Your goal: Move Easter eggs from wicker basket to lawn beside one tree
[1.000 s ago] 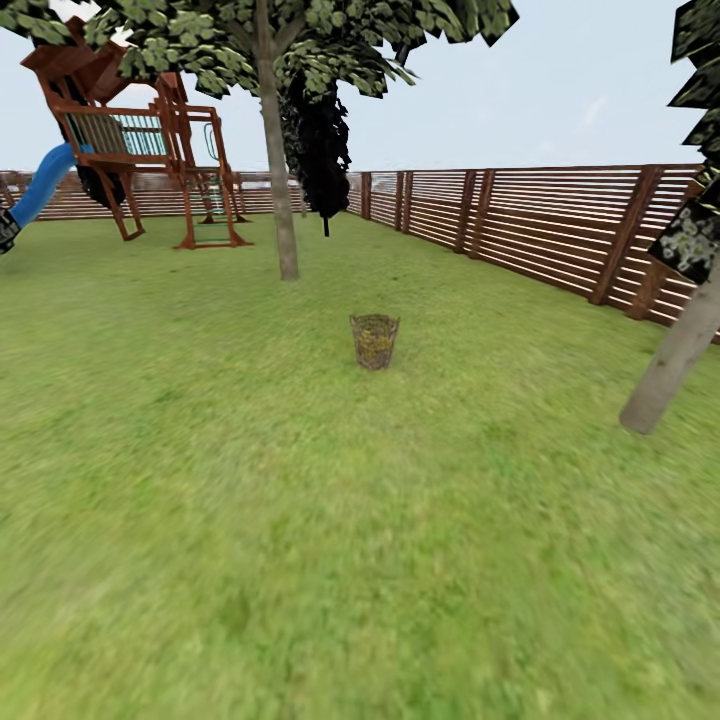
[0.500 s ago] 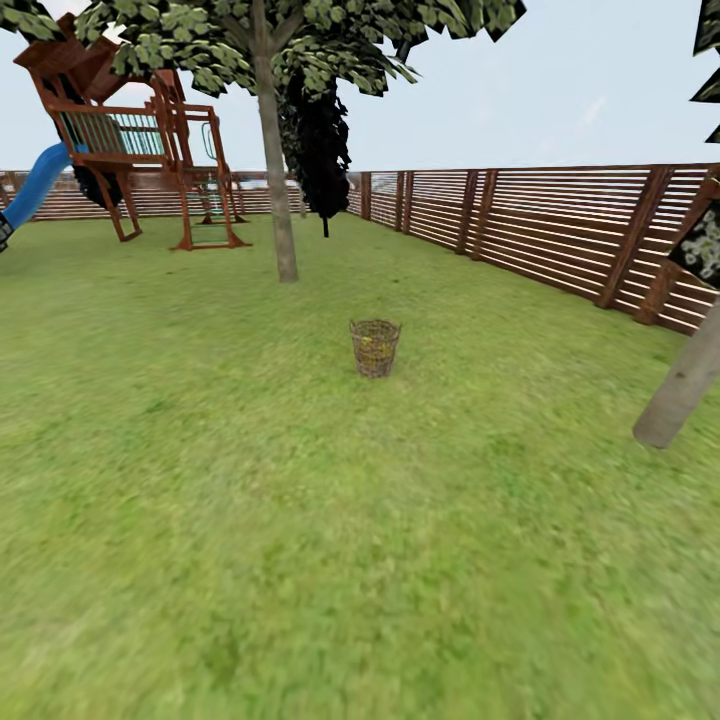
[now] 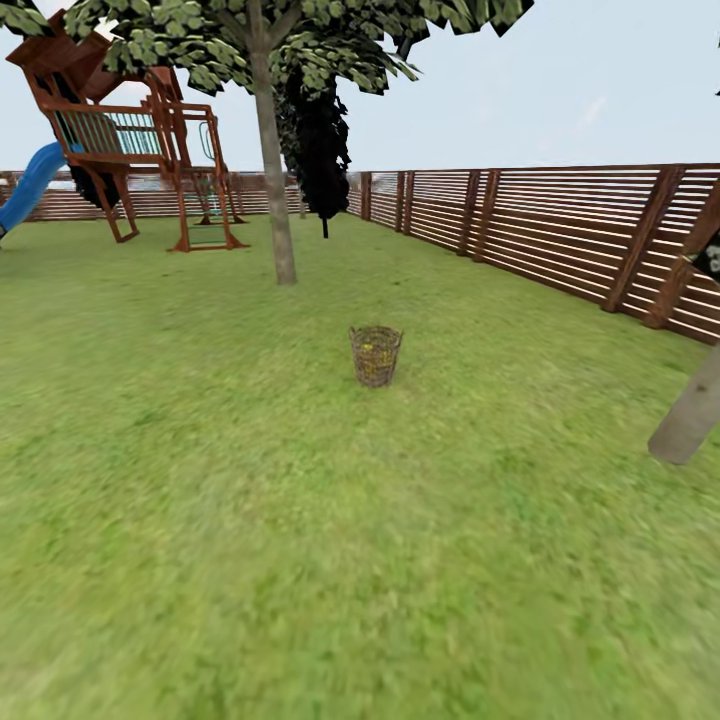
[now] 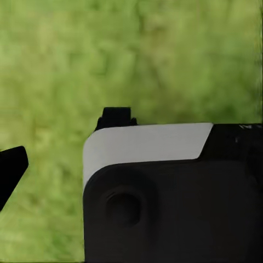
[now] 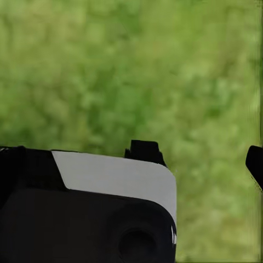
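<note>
The wicker basket [image 3: 376, 355] stands upright on the lawn [image 3: 300, 520] some way ahead, in the middle of the head view. Yellow of the Easter eggs [image 3: 373, 349] shows through its weave; how many lie inside I cannot tell. A tree [image 3: 273, 170] with a grey-brown trunk rises behind the basket. Another trunk [image 3: 690, 410] leans in at the right edge. In the left wrist view my left gripper [image 4: 63, 142] is open over bare grass. In the right wrist view my right gripper [image 5: 200, 158] is open too, with only grass between its fingers.
A brown slat fence [image 3: 560, 225] closes the garden at the right and back. The wooden play tower [image 3: 130, 140] with its blue slide [image 3: 25, 190] stands at the far left. A dark narrow tree [image 3: 320, 150] grows by the fence corner.
The head view has shifted as I roll forward: the basket sits a little lower and larger, and the right trunk has slid toward the picture's edge.
</note>
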Available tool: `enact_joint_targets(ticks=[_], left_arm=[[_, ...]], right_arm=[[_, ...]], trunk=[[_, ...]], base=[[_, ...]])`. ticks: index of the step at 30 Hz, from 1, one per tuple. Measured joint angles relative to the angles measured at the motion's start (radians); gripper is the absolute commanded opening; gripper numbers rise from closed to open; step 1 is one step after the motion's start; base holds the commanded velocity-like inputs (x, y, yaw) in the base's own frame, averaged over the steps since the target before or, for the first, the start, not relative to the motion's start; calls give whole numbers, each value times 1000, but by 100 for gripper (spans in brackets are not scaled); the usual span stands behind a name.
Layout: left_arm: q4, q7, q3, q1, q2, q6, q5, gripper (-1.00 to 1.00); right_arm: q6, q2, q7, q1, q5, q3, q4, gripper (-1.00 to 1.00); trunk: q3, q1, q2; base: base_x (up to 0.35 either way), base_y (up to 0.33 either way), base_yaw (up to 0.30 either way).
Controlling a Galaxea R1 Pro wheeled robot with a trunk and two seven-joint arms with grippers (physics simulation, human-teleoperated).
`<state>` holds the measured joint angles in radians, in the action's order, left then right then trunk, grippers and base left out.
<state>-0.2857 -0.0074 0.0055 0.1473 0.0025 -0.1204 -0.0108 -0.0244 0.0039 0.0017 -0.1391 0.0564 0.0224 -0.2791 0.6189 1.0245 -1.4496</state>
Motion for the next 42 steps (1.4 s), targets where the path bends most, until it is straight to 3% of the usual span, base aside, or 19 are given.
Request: enact_joint_targets(ticks=[3, 7, 12, 16, 18, 21, 24, 30, 33, 37, 42], left_arm=[[-41, 0, 0, 70, 1, -25, 0, 100], [-143, 0, 0, 105, 1, -32, 0, 100], [-313, 2, 2, 116, 3, -30, 0, 100], [-421, 7, 19, 116, 5, -16, -3, 100], [-363, 11, 47, 114, -7, 14, -17, 100], [-179, 9, 66, 119, -24, 146, -33, 100], [-127, 7, 74, 125, -30, 223, -38, 100], [-113, 5, 72, 127, -38, 245, -38, 100], [-150, 6, 72, 130, -40, 244, -38, 100], [-211, 6, 70, 131, -40, 196, -36, 100], [-217, 7, 70, 131, -39, 184, -35, 100]], right_arm=[[36, 0, 2, -16, 0, -1, -26, 100], [45, 7, 1, -28, -9, -3, -70, 100], [64, 57, -5, -72, -13, -2, -187, 100], [146, 97, -20, -140, -15, -3, -293, 100], [162, 107, -36, -155, -15, -3, -314, 100], [158, 133, -47, -162, -15, 1, -299, 100], [135, 146, -45, -164, -15, 2, -280, 100], [108, 146, -44, -164, -10, 3, -283, 100], [81, 145, -45, -164, -10, 2, -289, 100], [72, 147, -14, -164, -12, 4, -318, 100], [73, 148, -6, -164, -9, 4, -347, 100]], trunk=[[0, 0, 0], [0, 0, 0], [0, 0, 0], [0, 0, 0], [0, 0, 0], [0, 0, 0], [0, 0, 0], [0, 0, 0], [0, 0, 0], [-1, 0, 0], [-4, 0, 0]], base=[[327, 0, 0], [327, 0, 0], [327, 0, 0], [324, 54, 0], [313, 109, 0], [312, 113, 0], [313, 112, 0], [325, 35, 0], [335, 4, -5], [337, 1, -198], [338, 0, -289]])
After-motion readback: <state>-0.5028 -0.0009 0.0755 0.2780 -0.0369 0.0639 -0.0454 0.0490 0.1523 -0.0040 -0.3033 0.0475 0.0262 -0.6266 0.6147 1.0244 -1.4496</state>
